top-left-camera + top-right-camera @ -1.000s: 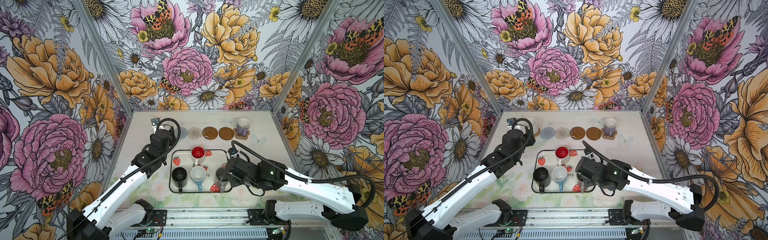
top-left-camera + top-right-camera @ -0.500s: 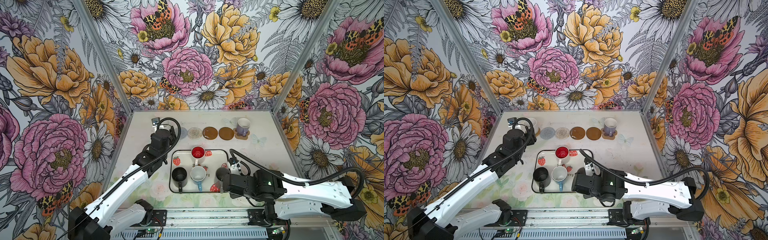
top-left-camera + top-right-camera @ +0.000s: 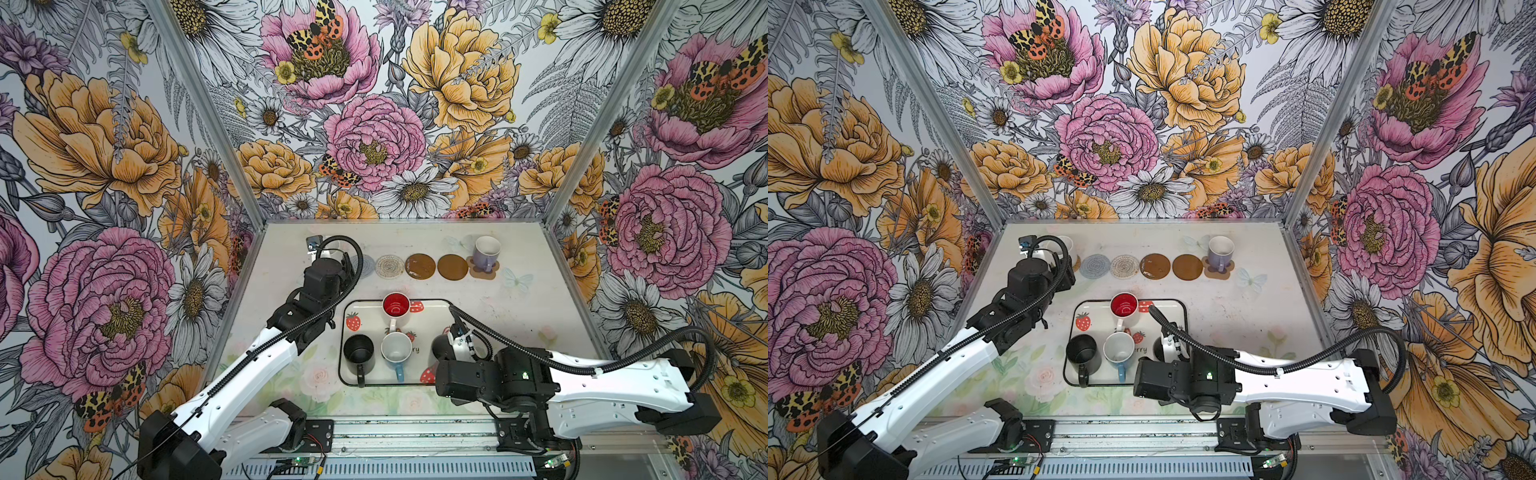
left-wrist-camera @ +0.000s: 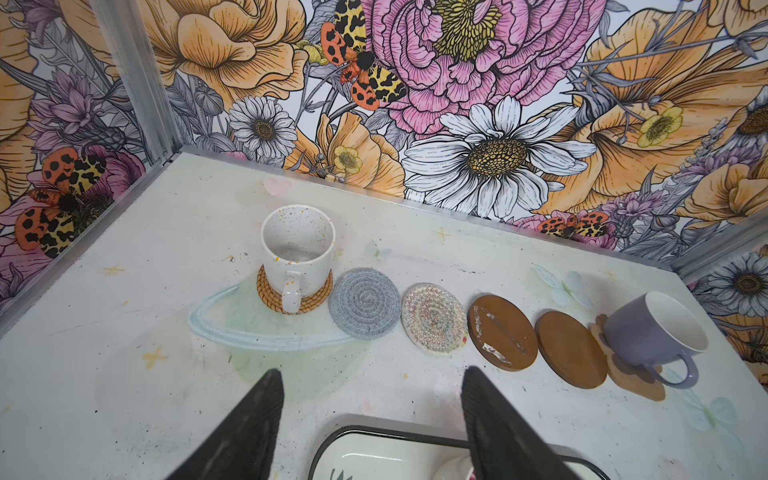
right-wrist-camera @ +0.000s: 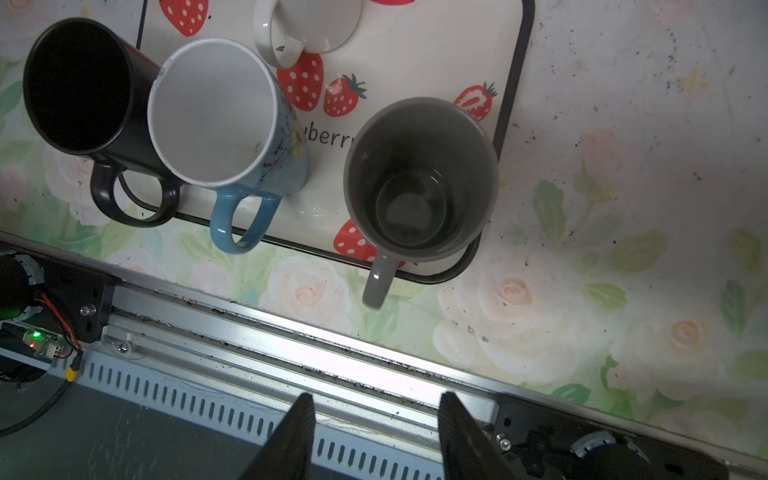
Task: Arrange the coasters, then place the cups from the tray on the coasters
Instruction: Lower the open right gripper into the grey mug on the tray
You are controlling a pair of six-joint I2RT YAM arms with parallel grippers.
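The left end effector (image 4: 370, 372) is open wide and holds nothing. The right end effector (image 5: 376, 397) is open too, empty, near the grey cup (image 5: 419, 178) on the tray (image 5: 436, 50). The white cup (image 4: 297, 245) stands on the tan woven coaster (image 4: 268, 297); the lavender cup (image 4: 652, 328) on the paw coaster (image 4: 636, 380).

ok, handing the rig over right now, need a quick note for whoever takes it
Left gripper: open, empty, hovering before the coaster row. Right gripper: open, empty, over the front rail, facing the grey mug.
Done: six coasters lined up at the back; white mug on rattan coaster, lavender mug on paw coaster.
Left: red-inside mug, black mug, light blue mug and grey mug, all on the tray, go onto blue-grey coaster, beaded coaster, two brown discs.
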